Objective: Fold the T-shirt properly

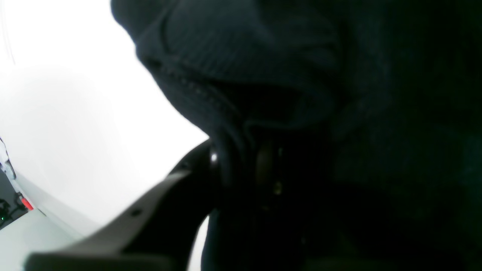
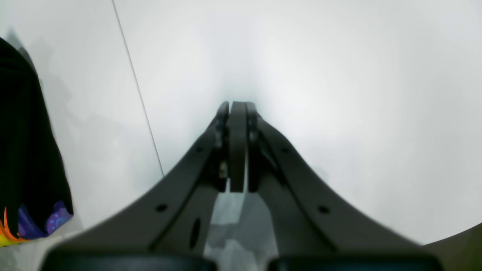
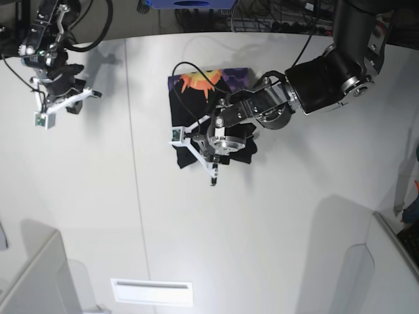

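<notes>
One T-shirt, two end effectors: left, right.

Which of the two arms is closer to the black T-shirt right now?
The left. Its tool sits right on the T-shirt, with black cloth bunched between its fingers. The right tool, shut and empty, hangs over bare table well off to the side.

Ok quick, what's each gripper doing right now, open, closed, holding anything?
Left gripper: slightly open and opening, with a fold of the black T-shirt still between its fingers.
Right gripper: closed, holding nothing, off to the side over the white table.
</notes>
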Controlling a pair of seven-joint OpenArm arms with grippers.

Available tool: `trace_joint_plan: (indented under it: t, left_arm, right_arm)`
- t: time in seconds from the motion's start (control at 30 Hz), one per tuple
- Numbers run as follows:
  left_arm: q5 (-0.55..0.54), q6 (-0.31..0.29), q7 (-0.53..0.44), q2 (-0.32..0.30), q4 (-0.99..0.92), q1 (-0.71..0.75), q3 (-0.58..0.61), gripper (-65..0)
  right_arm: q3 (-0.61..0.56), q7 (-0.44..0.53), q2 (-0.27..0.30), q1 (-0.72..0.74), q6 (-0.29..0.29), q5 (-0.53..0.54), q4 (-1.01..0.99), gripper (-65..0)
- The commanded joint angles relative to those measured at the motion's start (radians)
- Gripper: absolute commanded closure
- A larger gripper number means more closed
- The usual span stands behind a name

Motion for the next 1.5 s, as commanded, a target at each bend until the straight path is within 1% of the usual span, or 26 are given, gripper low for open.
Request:
trace_joint_plan:
  t: [0.0,0.07,0.13,0.17,0.27,0.33,0.4,0.43,0.53,0.63,0.7,0.73,0.77,0.8,0.87,0.9,0.97,1.07,1.1,1.17,1.2,1.27,1.3,1.33,1.37,1.47]
  left_arm:
    - [-0.069,-0.028,-0.017,0.010,-0.003,0.004,0.008,-18.3]
    - [-0.069,-0.028,-0.017,0.013,-0.003,-0.011,0.017,-34.9]
    - [-0.069,-0.028,-0.017,0.023,-0.003,-0.015,0.006,-47.7]
    - [-0.069,-0.028,-0.017,0.023,-0.003,-0.027,0.006,-52.7]
    - [-0.069,-0.028,-0.017,0.025,-0.001,-0.064,0.006,-63.5]
    - [-0.069,-0.028,-0.017,0.025,0.026,-0.084,0.005,-65.0]
    - [-0.069,-0.028,-0.017,0.019,0.074,-0.097,-0.018,-62.4]
    - [-0.069,-0.028,-0.017,0.017,0.104,-0.097,-0.055,-60.1]
    - [-0.069,-0.028,-0.015,-0.013,0.215,-0.074,-0.230,-50.0]
    - [-0.076,-0.028,-0.015,-0.047,0.339,-0.024,-0.409,-35.4]
    - [-0.080,-0.028,-0.015,-0.058,0.416,0.033,-0.543,-20.9]
    - [-0.080,-0.028,-0.017,-0.058,0.453,0.077,-0.627,-11.5]
    - [-0.080,-0.028,-0.020,-0.056,0.494,0.124,-0.707,-1.3]
    - [-0.080,-0.028,-0.020,-0.055,0.542,0.182,-0.792,0.0]
    - [-0.080,-0.028,-0.042,-0.055,0.602,0.325,-0.943,0.0]
    - [-0.079,-0.028,-0.077,-0.056,0.603,0.392,-1.008,0.0]
    - [-0.080,-0.028,-0.216,-0.061,0.600,0.562,-1.140,0.0]
    - [-0.072,-0.028,-0.537,-0.061,0.585,0.840,-1.273,0.0]
    - [-0.068,-0.028,-0.683,-0.061,0.574,0.935,-1.306,0.0]
    - [-0.068,-0.028,-0.935,-0.062,0.546,1.106,-1.359,0.0]
    - [-0.068,-0.028,-1.034,-0.061,0.532,1.175,-1.385,0.0]
    - [-0.068,-0.028,-1.201,-0.056,0.500,1.299,-1.428,0.0]
    - [-0.068,-0.027,-1.269,-0.055,0.480,1.365,-1.445,0.0]
    - [-0.068,-0.027,-1.310,-0.055,0.463,1.422,-1.457,0.0]
    - [-0.068,-0.025,-1.344,-0.055,0.442,1.481,-1.467,0.0]
    - [-0.068,-0.024,-1.393,-0.055,0.371,1.601,-1.467,0.0]
  right_arm:
    - [-0.002,0.023,0.009,0.005,0.003,0.009,0.014,0.0]
    - [-0.002,0.023,0.009,0.005,0.003,0.009,0.014,0.0]
    - [-0.002,0.023,0.009,0.005,0.003,0.009,0.014,0.0]
    - [-0.002,0.023,0.009,0.005,0.003,0.009,0.014,0.0]
    - [-0.002,0.023,0.009,0.000,0.003,0.009,0.014,0.0]
    - [-0.002,0.023,0.009,-0.001,0.003,0.009,0.014,0.0]
    - [-0.002,0.023,0.009,-0.001,0.003,0.009,0.014,0.0]
    - [-0.002,0.023,0.009,-0.003,0.003,0.009,0.014,0.0]
    - [-0.002,0.023,0.010,-0.004,0.003,0.009,0.014,0.0]
    - [-0.002,0.023,0.015,-0.018,0.003,0.009,0.016,0.0]
    - [0.001,0.023,0.015,-0.027,0.005,0.009,0.016,0.0]
    - [0.003,0.029,0.015,-0.040,0.013,0.009,0.020,0.0]
    - [0.004,0.051,0.015,-0.057,0.037,0.009,0.023,0.0]
    - [0.007,0.091,0.015,-0.087,0.074,0.006,0.025,0.0]
    - [0.044,0.200,0.012,-0.159,0.157,0.003,0.025,0.0]
    - [0.067,0.258,0.010,-0.196,0.191,0.001,0.025,0.0]
    - [0.104,0.391,0.012,-0.284,0.269,0.001,0.022,0.0]
    - [0.170,0.560,0.013,-0.383,0.367,0.001,0.020,0.0]
    - [0.193,0.595,0.016,-0.409,0.404,-0.001,0.020,0.0]
    - [0.230,0.605,0.018,-0.448,0.470,-0.016,0.025,0.0]
    - [0.242,0.598,0.018,-0.462,0.496,-0.047,0.034,0.0]
    - [0.260,0.582,0.018,-0.492,0.547,-0.142,0.042,0.0]
    - [0.262,0.568,0.018,-0.512,0.576,-0.218,0.040,0.0]
    - [0.260,0.549,0.013,-0.531,0.593,-0.280,0.040,0.0]
    - [0.260,0.529,0.007,-0.552,0.593,-0.347,0.040,0.0]
    - [0.225,0.448,-0.016,-0.609,0.593,-0.441,0.037,0.0]
